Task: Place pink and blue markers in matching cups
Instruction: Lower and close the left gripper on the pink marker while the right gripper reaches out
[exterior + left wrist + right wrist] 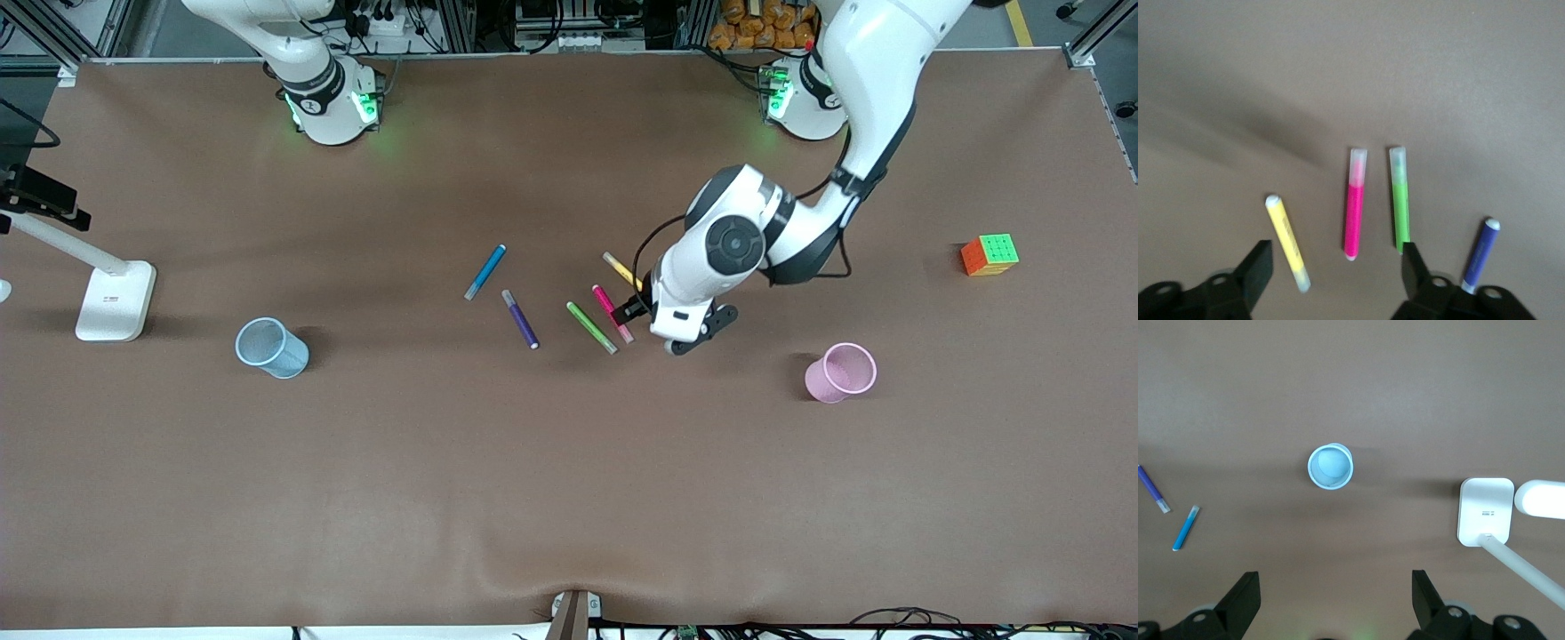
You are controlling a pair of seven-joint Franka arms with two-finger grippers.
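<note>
The pink marker lies mid-table among other pens. My left gripper hangs above it and is open. Its fingers are still well above the marker, not around it. The blue marker lies farther toward the right arm's end. The light blue cup stands upright near that end, and the pink cup stands toward the left arm's end. My right gripper is high over the table near the blue cup, open and empty. It partly shows in the front view.
A yellow pen and a green pen flank the pink marker. A purple pen lies beside the green one. A white lamp base and a colour cube sit at opposite table ends.
</note>
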